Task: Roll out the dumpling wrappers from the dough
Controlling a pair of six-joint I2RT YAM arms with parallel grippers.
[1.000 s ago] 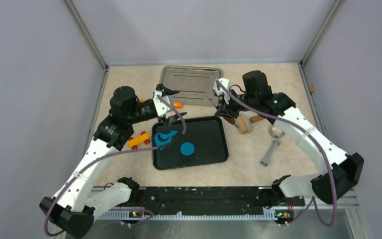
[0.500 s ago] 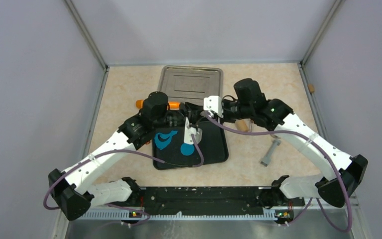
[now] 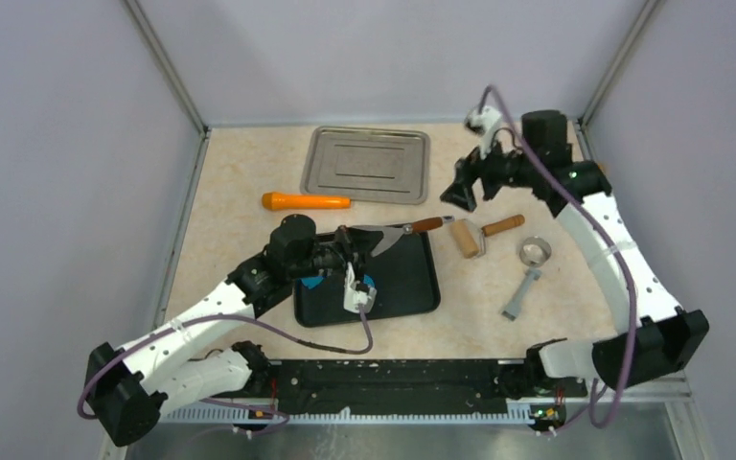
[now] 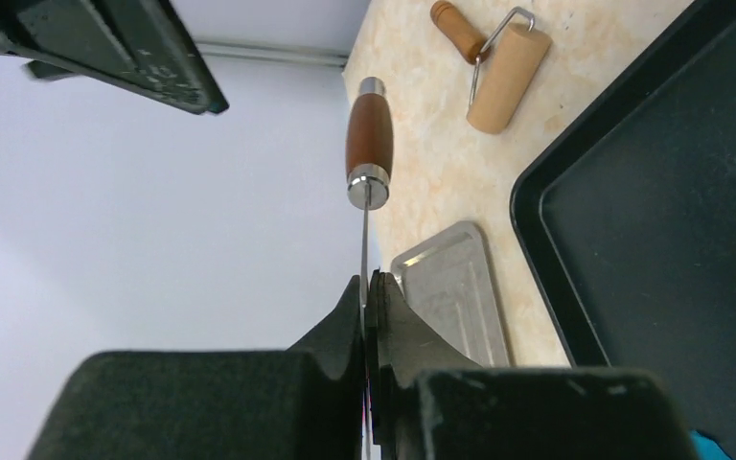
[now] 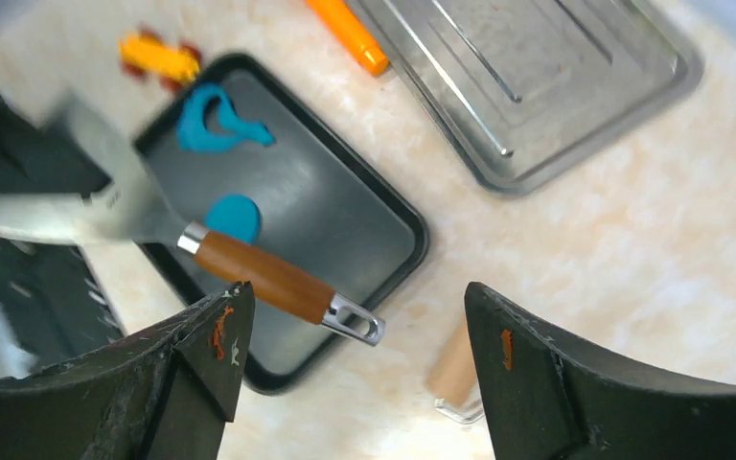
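Note:
My left gripper [image 3: 353, 239] [image 4: 366, 287] is shut on the thin metal blade of a spatula [image 3: 388, 233], whose brown wooden handle [image 4: 369, 134] [image 5: 264, 276] sticks out over the black tray's [image 3: 412, 283] far edge. On that tray lie a round blue dumpling wrapper [image 5: 233, 217] and the irregular blue dough [image 5: 216, 120] with a cut-out. From above my left arm hides most of both. My right gripper [image 3: 462, 192] [image 5: 355, 292] hangs open and empty above the table's far right.
A silver tray [image 3: 367, 165] lies at the back, an orange cylinder [image 3: 307, 201] to its left. A wooden roller [image 3: 470, 235] and a grey ring cutter [image 3: 527, 278] lie right of the black tray. A yellow toy-like piece [image 5: 158, 59] sits left of it.
The right gripper carried the spatula over the tray, let go and drew back to the far right, open. The left gripper shut on the blade.

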